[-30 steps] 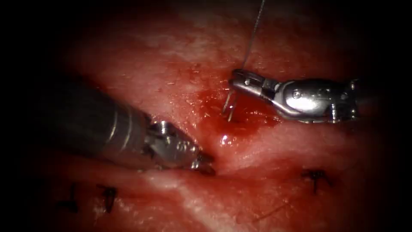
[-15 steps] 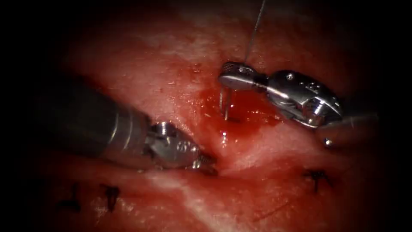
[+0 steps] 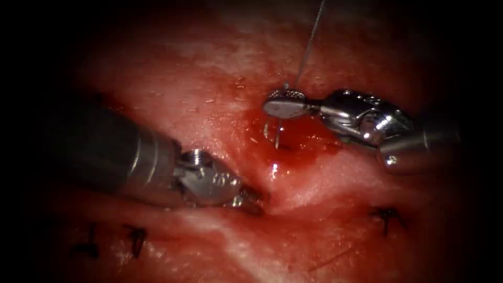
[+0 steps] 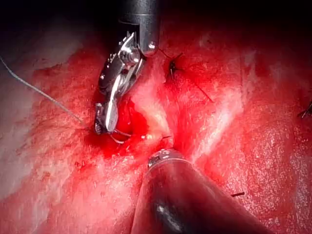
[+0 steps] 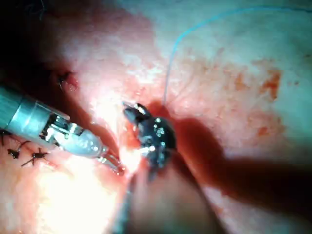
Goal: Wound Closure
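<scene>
Gripping the thin curved steel needle [image 3: 276,131] near its thread end, the right arm's polished silver needle driver [image 3: 280,105] sat just right of frame centre in the endoscope view, jaws clamped flat on the metal. Over the last second its wrist had rolled, turning the jaws face-up while the needle hung down beneath them. The needle's lower curve dipped into the glossy red fluid [image 3: 293,144] pooled on the tissue; whether the point was buried, I could not tell. A fine pale thread [image 3: 309,44] ran from the jaws to the upper edge.

At lower left, the left arm's dull grey needle driver [image 3: 250,198] had its tip pressed into the wet pink tissue [image 3: 209,73] at the lip of the cut [image 3: 272,202], likely bracing that edge; jaws narrow, contents unclear. Dark knotted stitches [image 3: 386,216] sat along the bottom.
</scene>
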Controlling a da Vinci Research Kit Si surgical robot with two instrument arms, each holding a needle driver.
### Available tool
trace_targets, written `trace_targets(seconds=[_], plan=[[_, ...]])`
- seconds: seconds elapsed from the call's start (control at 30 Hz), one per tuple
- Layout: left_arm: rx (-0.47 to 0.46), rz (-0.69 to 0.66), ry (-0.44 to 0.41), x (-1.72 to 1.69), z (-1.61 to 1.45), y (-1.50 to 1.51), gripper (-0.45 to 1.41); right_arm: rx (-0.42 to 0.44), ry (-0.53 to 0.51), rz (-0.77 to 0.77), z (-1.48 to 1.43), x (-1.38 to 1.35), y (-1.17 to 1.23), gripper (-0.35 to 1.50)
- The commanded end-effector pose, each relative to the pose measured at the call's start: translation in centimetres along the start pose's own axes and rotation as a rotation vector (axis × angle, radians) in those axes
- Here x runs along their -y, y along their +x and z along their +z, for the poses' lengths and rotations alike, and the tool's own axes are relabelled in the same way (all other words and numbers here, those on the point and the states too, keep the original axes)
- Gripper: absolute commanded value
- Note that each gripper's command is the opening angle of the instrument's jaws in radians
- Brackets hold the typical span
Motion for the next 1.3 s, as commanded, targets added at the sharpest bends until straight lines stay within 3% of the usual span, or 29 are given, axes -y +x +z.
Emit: trace_targets(seconds=[0.03,0.3,0.63,0.9,0.97,1.03,1.2,1.3], plan=[[0.000,0.000,-0.001,-0.05,0.08,-0.02,0.00,0.008,0.013,0.013,0.13,0.01,-0.10,-0.35],[0.000,0.001,-0.001,-0.04,0.05,-0.02,0.04,0.025,0.048,0.125,0.17,0.12,-0.15,-0.35],[-0.009,-0.001,0.005,-0.03,-0.01,0.01,0.05,0.088,0.109,0.408,0.25,0.03,-0.34,-0.35],[-0.018,-0.004,0.006,-0.04,-0.07,0.04,0.07,0.148,0.152,0.471,0.30,0.10,-0.56,-0.35],[-0.024,-0.011,0.010,-0.05,-0.10,0.06,0.07,0.144,0.161,0.469,0.29,0.12,-0.59,-0.35],[-0.035,0.005,0.011,-0.06,-0.13,0.08,0.07,0.078,0.143,0.462,0.25,0.10,-0.56,-0.35],[-0.099,0.074,0.015,-0.12,-0.23,0.14,0.07,-0.070,0.018,0.238,0.02,-0.11,-0.36,0.94],[-0.172,0.127,0.021,-0.13,-0.28,0.13,0.12,-0.174,-0.021,0.041,-0.30,-0.31,-0.15,1.11]])
